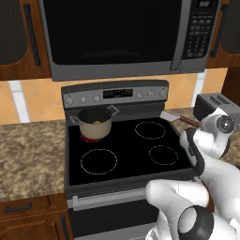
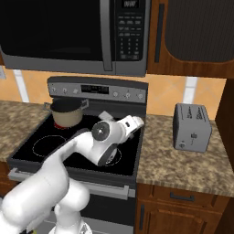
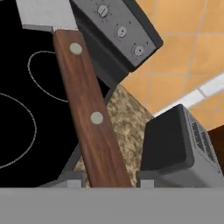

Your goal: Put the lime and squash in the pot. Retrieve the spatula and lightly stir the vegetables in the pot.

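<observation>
Your gripper (image 3: 109, 183) holds the spatula (image 3: 87, 113), and in the hand view its two tips rise on either side of the brown wooden handle at the bottom edge. The jaws look spread about as wide as the handle, but you cannot tell from that view whether they press it or only flank it. The handle runs away from the tips toward the stove (image 3: 26, 131), where its flat grey blade lies over the black glass.

From the left base view you see the spatula (image 1: 180, 119) held up in the air above the stove's (image 1: 126, 145) right side, with the toaster (image 1: 213, 105) just beyond it. That view also shows the pot (image 1: 95, 123) on the stove's back left burner, with a yellow speck inside that may be the squash (image 1: 96, 123).

The right base view gives you the pot (image 2: 67, 112) from the other side, its contents hidden, and the toaster (image 2: 192, 127) well clear of the stove
</observation>
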Robot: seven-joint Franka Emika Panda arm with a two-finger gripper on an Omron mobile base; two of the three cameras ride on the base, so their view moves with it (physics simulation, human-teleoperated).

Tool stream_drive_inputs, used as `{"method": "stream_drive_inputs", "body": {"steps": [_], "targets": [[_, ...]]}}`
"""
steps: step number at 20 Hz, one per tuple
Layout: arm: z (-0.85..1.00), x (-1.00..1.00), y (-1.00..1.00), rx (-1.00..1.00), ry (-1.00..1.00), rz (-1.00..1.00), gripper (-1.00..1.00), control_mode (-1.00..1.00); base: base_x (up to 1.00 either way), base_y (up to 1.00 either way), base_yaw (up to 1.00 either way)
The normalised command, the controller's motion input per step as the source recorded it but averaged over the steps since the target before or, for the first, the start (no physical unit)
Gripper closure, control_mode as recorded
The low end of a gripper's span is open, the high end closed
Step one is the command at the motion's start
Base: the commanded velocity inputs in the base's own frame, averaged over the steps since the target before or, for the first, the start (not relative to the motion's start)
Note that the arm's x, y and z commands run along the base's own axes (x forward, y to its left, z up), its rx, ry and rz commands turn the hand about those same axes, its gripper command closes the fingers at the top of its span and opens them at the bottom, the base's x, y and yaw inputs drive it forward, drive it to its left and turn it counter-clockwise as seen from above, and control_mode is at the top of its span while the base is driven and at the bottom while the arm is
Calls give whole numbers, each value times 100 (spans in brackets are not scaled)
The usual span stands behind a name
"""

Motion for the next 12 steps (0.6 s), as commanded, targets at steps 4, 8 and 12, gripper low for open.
{"method": "stream_drive_inputs", "body": {"steps": [4,8,12], "targets": [[35,-3,100,-58,-12,35,100,-100,0,0,0],[29,0,77,-55,-16,32,100,-100,0,0,0],[83,12,98,-55,-3,11,100,-100,0,0,0]]}}
